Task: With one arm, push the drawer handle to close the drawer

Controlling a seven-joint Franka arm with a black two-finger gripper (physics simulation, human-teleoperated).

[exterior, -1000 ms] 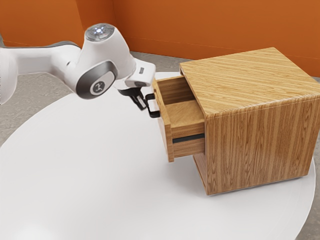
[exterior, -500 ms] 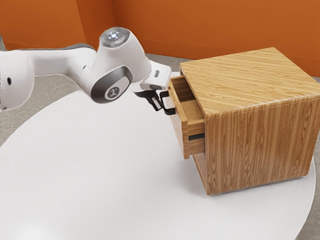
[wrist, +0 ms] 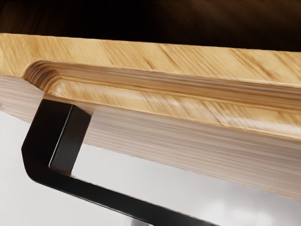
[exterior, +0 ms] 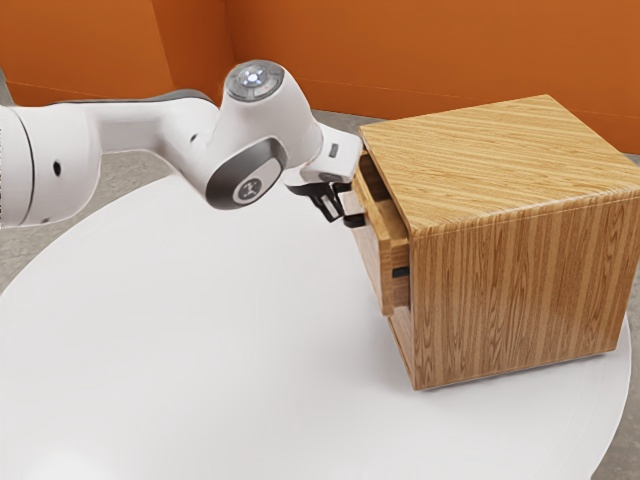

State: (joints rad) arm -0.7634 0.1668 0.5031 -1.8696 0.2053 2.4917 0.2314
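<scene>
Beside the drawer front, my black gripper (exterior: 332,204) is at the black handle (exterior: 354,220), on its outer side; whether they touch is hard to see. The wooden drawer (exterior: 374,252) stands partly out of the wooden cabinet (exterior: 520,285), with a narrow opening along its top. In the wrist view the handle (wrist: 113,200) crosses the lower part as a bar, its one visible post meeting the drawer front below the rounded recess. The drawer's top edge (wrist: 150,55) runs across above it, with dark space beyond.
The cabinet stands on a round white table (exterior: 200,350), towards the exterior view's right. Orange walls (exterior: 400,60) rise behind it. My arm reaches in above the table from the exterior view's left.
My arm and gripper have moved towards the exterior view's right. The drawer has slid inward along with them, so its opening is much narrower. The cabinet has stayed in place.
</scene>
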